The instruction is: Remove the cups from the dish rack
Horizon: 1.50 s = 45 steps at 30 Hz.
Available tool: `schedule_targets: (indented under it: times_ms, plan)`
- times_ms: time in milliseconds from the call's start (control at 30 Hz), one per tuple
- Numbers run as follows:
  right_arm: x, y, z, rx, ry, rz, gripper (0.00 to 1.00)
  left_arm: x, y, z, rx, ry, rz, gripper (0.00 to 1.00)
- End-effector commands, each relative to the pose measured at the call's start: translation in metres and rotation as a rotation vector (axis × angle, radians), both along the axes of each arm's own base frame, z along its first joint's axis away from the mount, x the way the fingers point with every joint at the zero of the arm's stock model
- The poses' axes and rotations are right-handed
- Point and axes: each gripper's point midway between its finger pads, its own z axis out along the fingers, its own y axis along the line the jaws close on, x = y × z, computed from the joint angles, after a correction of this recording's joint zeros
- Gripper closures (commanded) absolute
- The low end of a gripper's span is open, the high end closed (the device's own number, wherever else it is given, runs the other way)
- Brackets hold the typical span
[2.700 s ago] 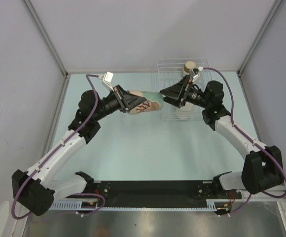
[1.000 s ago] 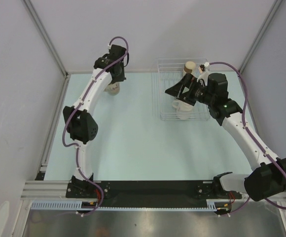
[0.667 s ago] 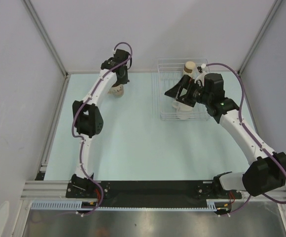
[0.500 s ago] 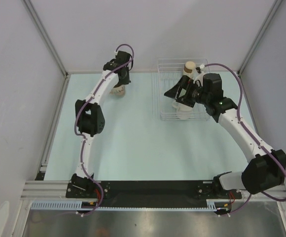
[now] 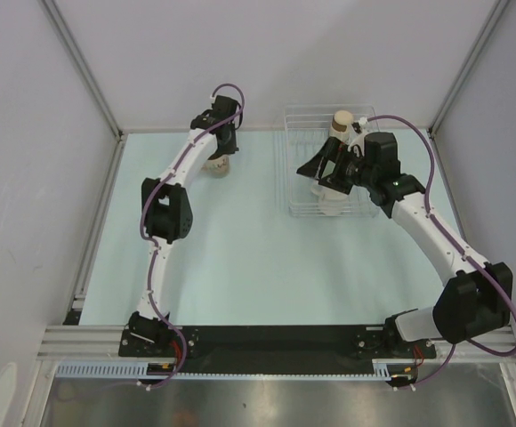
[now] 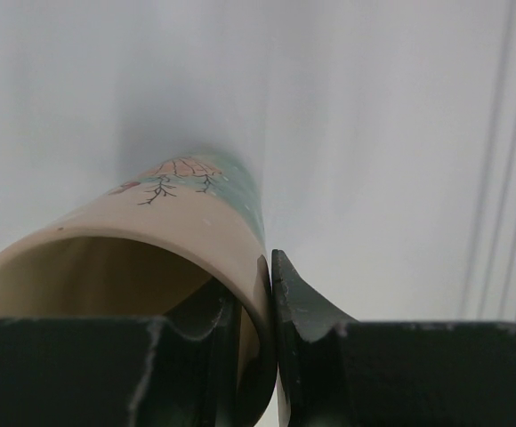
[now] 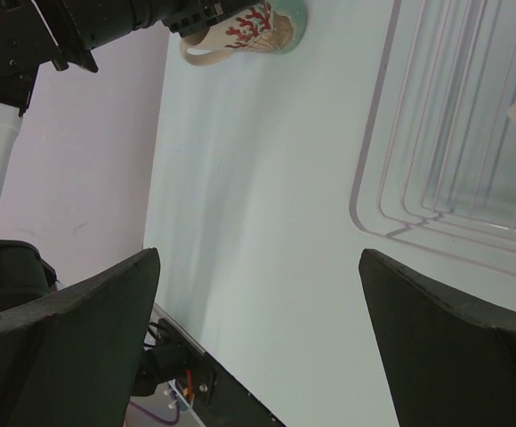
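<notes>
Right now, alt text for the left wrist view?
The left gripper pinches the wall of a cream cup at its rim, one finger inside the mouth and the other outside. The cup points away from the camera, with dark branch print and a pale green band toward its far end. Behind it is only a blurred pale surface.

Cream printed cup is outside, well left of the wire dish rack.

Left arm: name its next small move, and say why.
Probably open the left fingers to let the cup go: they pinch its rim, one inside, one outside, and it appears to stand on the table near the far edge, clear of the dish rack.
</notes>
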Motion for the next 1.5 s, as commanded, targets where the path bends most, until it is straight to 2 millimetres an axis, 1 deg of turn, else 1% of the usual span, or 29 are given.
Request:
schedule_targets:
  times_ms: [0,67,133,167,200,233,267,300,467,500,533,600,633,667,767,900,1000,1067,1100,1167,1200,1233,1367,1467]
  plan:
    - [0.01,-0.001,0.011,0.004,-0.047,-0.003,0.0,0.023,0.007,0.048,-0.01,-0.148,0.034,0.94]
    - [0.01,-0.001,0.012,0.009,-0.048,-0.005,0.0,0.023,0.009,0.053,-0.008,-0.156,0.04,0.89]
    - [0.011,-0.001,0.012,0.011,-0.05,-0.006,0.0,0.022,0.009,0.056,-0.005,-0.16,0.041,0.92]
    - [0.011,-0.001,0.012,0.011,-0.048,-0.006,0.0,0.022,0.01,0.057,-0.006,-0.161,0.043,0.92]
    - [0.011,0.0,0.011,0.013,-0.047,-0.003,0.0,0.022,0.009,0.061,-0.014,-0.168,0.042,0.89]
    - [0.011,0.0,0.011,0.014,-0.048,-0.002,0.0,0.022,0.008,0.063,-0.019,-0.171,0.043,0.89]
    - [0.011,0.0,0.012,0.016,-0.051,-0.002,0.0,0.021,0.007,0.065,-0.021,-0.176,0.041,0.9]
    - [0.011,0.0,0.011,0.017,-0.049,-0.003,0.0,0.022,0.007,0.069,-0.023,-0.185,0.042,1.0]
    - [0.011,0.002,0.01,0.028,-0.045,0.003,0.0,0.019,0.011,0.075,-0.008,-0.189,0.056,0.99]
    - [0.012,0.002,0.01,0.03,-0.044,0.001,0.0,0.015,0.012,0.074,-0.003,-0.177,0.062,1.0]
    - [0.012,0.002,0.011,0.032,-0.046,0.002,0.0,0.012,0.013,0.078,0.001,-0.179,0.065,1.0]
    - [0.013,0.003,0.012,0.037,-0.048,0.003,0.0,0.004,0.013,0.081,0.012,-0.164,0.068,1.0]
    - [0.014,0.003,0.011,0.04,-0.046,0.004,0.0,0.001,0.014,0.088,0.015,-0.171,0.075,1.0]
    - [0.014,0.005,0.011,0.044,-0.044,0.005,0.0,-0.004,0.016,0.088,0.027,-0.16,0.079,1.0]
    - [0.015,0.007,0.011,0.059,-0.04,0.008,0.0,-0.015,0.011,0.097,0.03,-0.155,0.07,1.0]
    - [0.014,0.011,0.01,0.076,-0.039,0.016,0.0,-0.023,0.004,0.105,0.011,-0.151,0.048,1.0]
    - [0.012,0.014,0.009,0.079,-0.04,0.021,0.0,-0.028,0.0,0.1,0.001,-0.129,0.03,1.0]
    - [0.012,0.013,0.007,0.077,-0.037,0.018,0.0,-0.028,-0.001,0.093,0.001,-0.114,0.024,1.0]
    - [0.011,0.013,0.008,0.077,-0.042,0.017,0.0,-0.027,-0.003,0.086,-0.005,-0.099,0.017,1.0]
    - [0.011,0.012,0.007,0.076,-0.038,0.014,0.0,-0.024,-0.007,0.084,-0.014,-0.099,0.008,1.0]
    - [0.01,0.012,0.008,0.075,-0.04,0.014,0.0,-0.023,-0.009,0.077,-0.016,-0.087,0.006,0.99]
    - [0.01,0.011,0.008,0.073,-0.042,0.012,0.0,-0.022,-0.011,0.076,-0.025,-0.084,0.0,1.0]
    - [0.01,0.008,0.011,0.07,-0.045,0.008,0.0,-0.026,-0.014,0.061,-0.036,-0.041,0.0,1.0]
    - [0.01,0.007,0.01,0.068,-0.042,0.008,0.0,-0.028,-0.015,0.056,-0.033,-0.029,-0.004,1.0]
